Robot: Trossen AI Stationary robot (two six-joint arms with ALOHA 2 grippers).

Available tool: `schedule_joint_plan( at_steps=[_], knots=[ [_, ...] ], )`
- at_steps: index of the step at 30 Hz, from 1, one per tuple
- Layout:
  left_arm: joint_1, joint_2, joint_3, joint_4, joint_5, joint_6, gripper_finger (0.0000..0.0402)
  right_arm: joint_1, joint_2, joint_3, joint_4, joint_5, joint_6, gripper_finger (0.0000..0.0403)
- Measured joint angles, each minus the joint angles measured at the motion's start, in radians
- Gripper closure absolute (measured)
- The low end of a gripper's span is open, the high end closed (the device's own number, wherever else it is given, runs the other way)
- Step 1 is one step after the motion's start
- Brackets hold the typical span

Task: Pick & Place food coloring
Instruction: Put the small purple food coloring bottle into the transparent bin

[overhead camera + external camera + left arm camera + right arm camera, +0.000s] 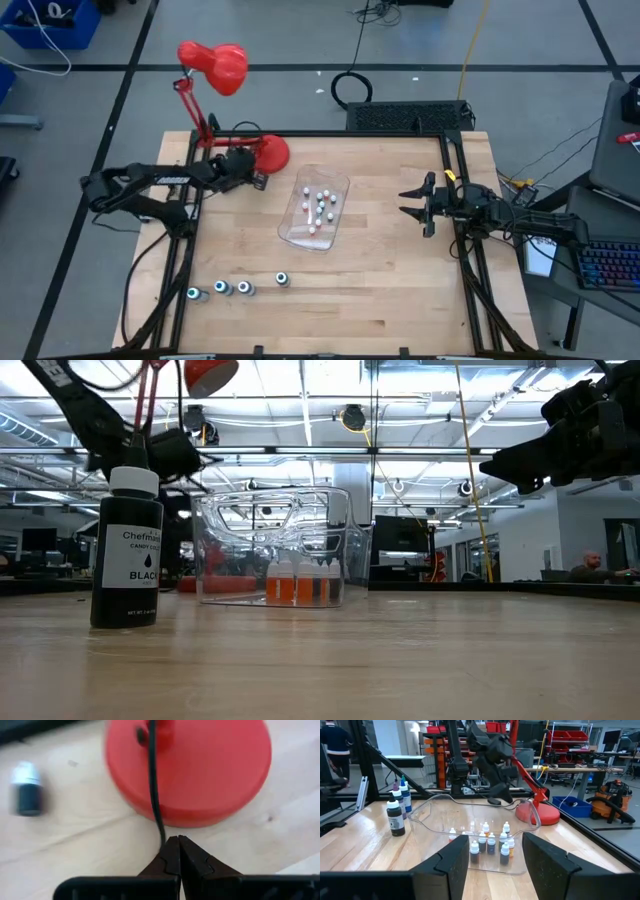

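Note:
Several tiny white-topped food coloring bottles stand inside a clear plastic tub at mid-table, also seen in the right wrist view. Several larger dark bottles stand in a row near the front left; one is close in the low view. One small dark white-capped bottle lies on the wood beside the red lamp base. My left gripper is shut and empty, hovering just in front of the lamp base. My right gripper waits open at the table's right side, pointing level at the tub.
A red desk lamp stands at the far left, its black cord trailing across the base toward my left fingertips. Black frame rails line the table's sides. Bare wood lies at the front right.

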Motion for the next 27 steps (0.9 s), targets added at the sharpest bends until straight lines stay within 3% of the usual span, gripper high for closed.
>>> schedule_joint_plan(
  at_steps=[4,9,17,23,27],
  knots=[
    [-0.090,-0.120,0.000,-0.102,-0.110,-0.054,0.0401,0.000,0.000,0.000,0.000,0.000,0.000,0.0230],
    [-0.194,-0.275,0.000,-0.277,-0.329,-0.157,0.0401,0.000,0.000,0.000,0.000,0.000,0.000,0.0229],
    [-0.384,-0.518,0.000,-0.360,-0.412,-0.157,0.0401,0.000,0.000,0.000,0.000,0.000,0.000,0.0231],
    [-0.443,-0.704,0.000,-0.641,-0.455,-0.342,0.0401,0.000,0.000,0.000,0.000,0.000,0.000,0.0228],
    [-0.473,-0.814,0.000,-0.798,-0.597,-0.488,0.0401,0.000,0.000,0.000,0.000,0.000,0.000,0.0228]
  ],
)
